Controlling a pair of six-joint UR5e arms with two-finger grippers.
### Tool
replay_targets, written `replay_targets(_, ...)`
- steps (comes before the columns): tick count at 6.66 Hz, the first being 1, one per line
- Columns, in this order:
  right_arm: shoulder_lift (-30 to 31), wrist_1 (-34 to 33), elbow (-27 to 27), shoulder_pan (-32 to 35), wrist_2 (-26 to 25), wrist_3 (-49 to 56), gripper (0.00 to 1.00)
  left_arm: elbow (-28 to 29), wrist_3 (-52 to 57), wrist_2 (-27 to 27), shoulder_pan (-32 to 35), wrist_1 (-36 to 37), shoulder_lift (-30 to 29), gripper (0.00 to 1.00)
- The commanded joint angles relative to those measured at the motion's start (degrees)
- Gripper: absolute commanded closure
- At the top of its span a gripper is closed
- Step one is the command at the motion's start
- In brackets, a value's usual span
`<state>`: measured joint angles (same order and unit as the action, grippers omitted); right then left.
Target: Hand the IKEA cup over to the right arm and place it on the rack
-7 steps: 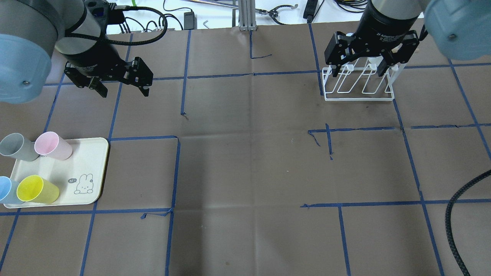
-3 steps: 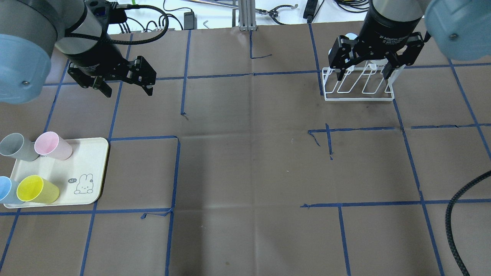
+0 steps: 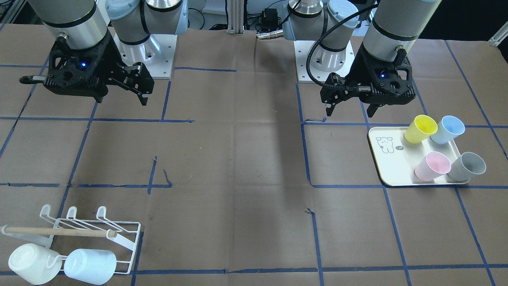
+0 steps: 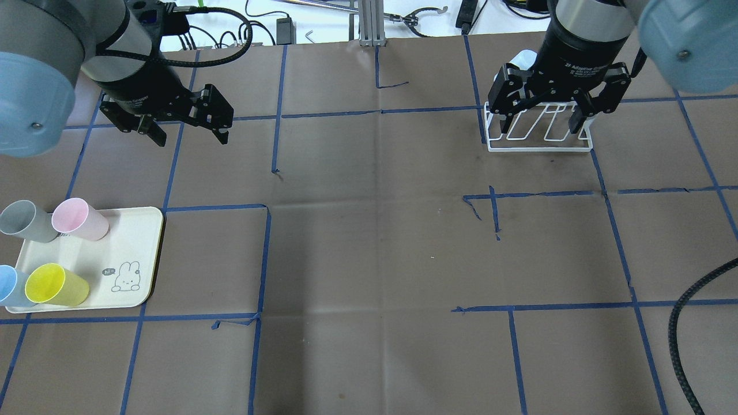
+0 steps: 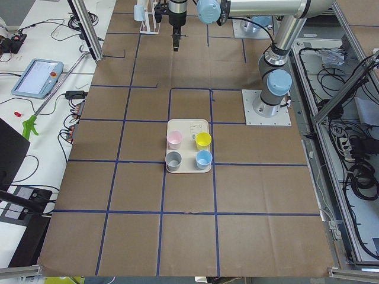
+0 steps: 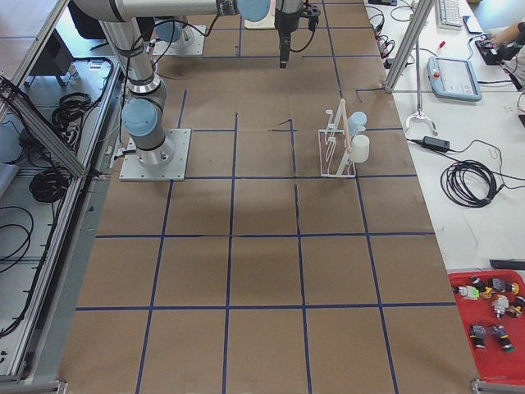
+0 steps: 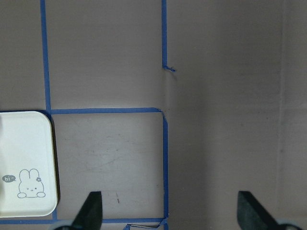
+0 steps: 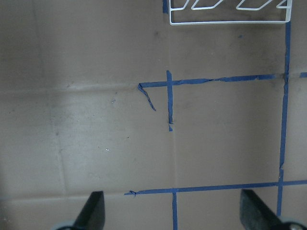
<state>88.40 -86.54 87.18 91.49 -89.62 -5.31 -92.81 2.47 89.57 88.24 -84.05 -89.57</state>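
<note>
Four cups lie on a cream tray (image 4: 124,242): yellow (image 4: 55,285), pink (image 4: 81,219), grey (image 4: 26,222) and blue (image 4: 8,285). My left gripper (image 4: 190,137) hangs open and empty above the table, beyond the tray; it also shows in the front view (image 3: 349,110). My right gripper (image 4: 540,124) is open and empty, high over the table on the near side of the white wire rack (image 4: 539,150). In the front view the rack (image 3: 59,231) holds a white cup (image 3: 33,262) and a pale blue cup (image 3: 89,265) on its far side. Both wrist views show spread fingertips over bare table.
Brown paper with blue tape lines covers the table (image 4: 375,242). A black braided cable (image 4: 686,323) hangs at the near right. Cables and tools lie past the far edge. The tray's corner shows in the left wrist view (image 7: 24,158).
My right gripper has shifted slightly toward the near side above the table, staying open. My left gripper has barely moved. The cups and the rack are where they were.
</note>
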Motion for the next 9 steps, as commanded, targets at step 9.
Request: replay_targets(9, 3.71, 0.49, 3.87, 0.0, -0.12, -1.63, 0.0, 0.0, 0.17, -0.09, 0.0, 0.02, 0.19, 0.0)
